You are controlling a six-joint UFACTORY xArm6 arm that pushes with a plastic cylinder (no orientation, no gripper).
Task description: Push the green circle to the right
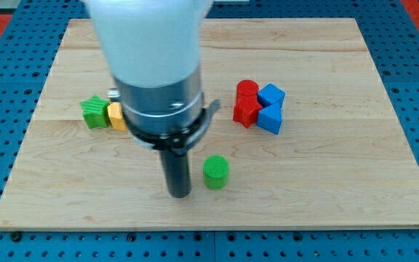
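The green circle (215, 172) is a short green cylinder lying on the wooden board (326, 182), a little below the middle of the view. My tip (180, 194) stands on the board just to the left of the green circle, with a narrow gap between them. The white and grey arm body (155, 73) hangs over the middle of the board and hides what lies behind it.
A green star block (92, 112) and a yellow block (116, 116) touch each other at the view's left, the yellow one partly hidden by the arm. Two red blocks (246, 102) and two blue blocks (270, 107) cluster at the right of centre.
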